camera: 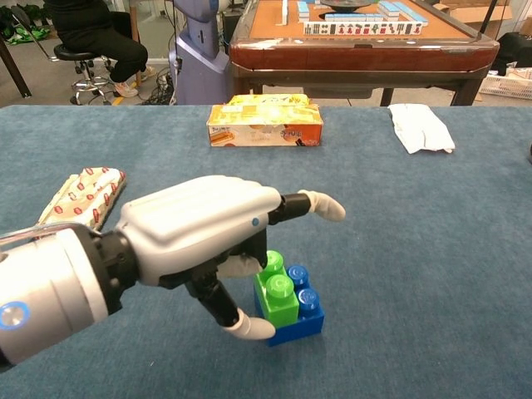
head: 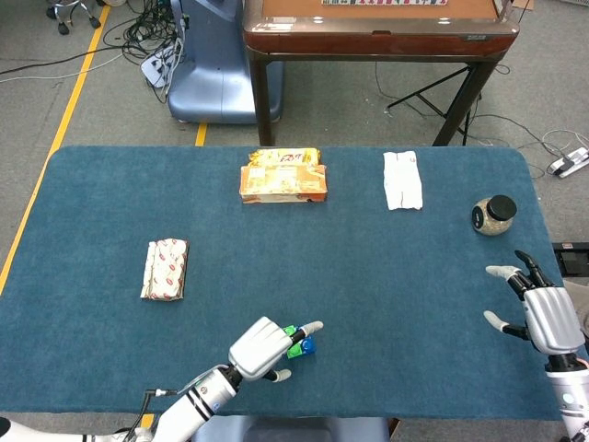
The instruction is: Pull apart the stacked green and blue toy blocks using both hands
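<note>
The stacked blocks, a green block [camera: 278, 289] on a blue block [camera: 301, 317], stand near the table's front edge. In the head view they show as the green and blue block stack [head: 299, 345], partly hidden. My left hand [camera: 199, 237] hovers over the stack's left side with fingers spread, one fingertip low beside the blue block; it shows as the left hand [head: 262, 349] in the head view. Whether it touches the blocks I cannot tell. My right hand [head: 538, 308] stays at the table's right edge, fingers apart and empty.
A yellow-orange snack box [head: 282, 175] lies at the back centre. A white cloth [head: 402, 180] lies to its right, and a dark-lidded jar [head: 494, 215] farther right. A patterned packet [head: 166, 268] sits at the left.
</note>
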You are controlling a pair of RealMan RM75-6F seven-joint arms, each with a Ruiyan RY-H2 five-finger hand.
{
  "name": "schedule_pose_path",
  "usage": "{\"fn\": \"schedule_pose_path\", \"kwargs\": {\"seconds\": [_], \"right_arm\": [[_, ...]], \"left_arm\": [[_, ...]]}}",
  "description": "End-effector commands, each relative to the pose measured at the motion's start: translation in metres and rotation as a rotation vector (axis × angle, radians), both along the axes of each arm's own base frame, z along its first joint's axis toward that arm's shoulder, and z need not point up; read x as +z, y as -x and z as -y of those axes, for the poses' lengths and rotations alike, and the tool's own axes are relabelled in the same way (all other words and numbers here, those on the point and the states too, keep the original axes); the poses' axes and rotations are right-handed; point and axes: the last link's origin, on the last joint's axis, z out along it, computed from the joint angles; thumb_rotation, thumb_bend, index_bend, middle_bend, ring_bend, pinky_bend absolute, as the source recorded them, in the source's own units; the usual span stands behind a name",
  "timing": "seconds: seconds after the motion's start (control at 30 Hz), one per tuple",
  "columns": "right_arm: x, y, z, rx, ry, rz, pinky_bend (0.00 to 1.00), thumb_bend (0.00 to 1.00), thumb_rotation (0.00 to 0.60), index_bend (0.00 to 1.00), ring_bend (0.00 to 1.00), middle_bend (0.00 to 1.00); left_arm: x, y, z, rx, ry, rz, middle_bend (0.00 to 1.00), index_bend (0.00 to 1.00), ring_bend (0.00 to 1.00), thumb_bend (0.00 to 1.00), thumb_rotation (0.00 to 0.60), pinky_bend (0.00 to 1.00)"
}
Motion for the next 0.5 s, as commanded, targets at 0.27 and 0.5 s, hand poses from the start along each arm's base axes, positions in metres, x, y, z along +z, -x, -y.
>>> {"fn": "schedule_pose_path", "kwargs": {"seconds": [0.27,0.5], "right_arm": [[-0.003,-0.003,0.001,0.005,-0.011,-0.005,0.44,0.09,0.6,0.31,0.33,0.35],[-0.004,-0.001,0.001,-0.003,-0.015,-0.004,0.44,0.09,0.6,0.31,0.33,0.35]], "left_arm": [[-0.011,-0.007,-0.007,-0.02,-0.016,-0.044,1.0,0.14,0.93,0.0,0.6,1.0],[-0.019,-0.013,-0.01,-0.007,-0.018,-0.043,1.0,0.14,0.94,0.0,0.6,1.0]]}}
